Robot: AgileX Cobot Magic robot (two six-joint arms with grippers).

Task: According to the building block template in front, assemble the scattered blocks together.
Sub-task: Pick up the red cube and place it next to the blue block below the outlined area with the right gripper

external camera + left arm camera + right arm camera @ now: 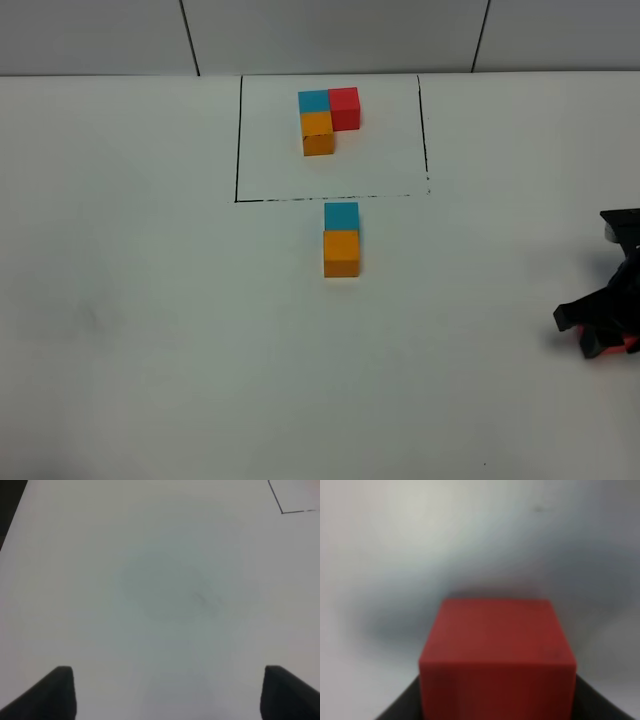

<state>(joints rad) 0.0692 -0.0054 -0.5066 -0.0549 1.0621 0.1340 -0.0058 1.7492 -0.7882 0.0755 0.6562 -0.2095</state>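
The building block template [325, 118] is an L of blue, red and orange cubes inside a black-outlined rectangle at the back. Below the rectangle, the loose teal-blue block [341, 216] and orange block [341, 253] sit touching in a line. My right gripper [598, 328] is low at the table's right edge. In the right wrist view the gripper [497, 705] is shut on the red block [497, 645], which fills the gap between the dark fingers; a bit of its red [622, 346] also shows in the high view. My left gripper [167, 695] is open and empty over bare table.
The black outline [237, 140] marks the template's area; one corner of it [283, 512] shows in the left wrist view. The table is plain white, with a panelled wall [330, 35] behind it. The left arm is out of the high view.
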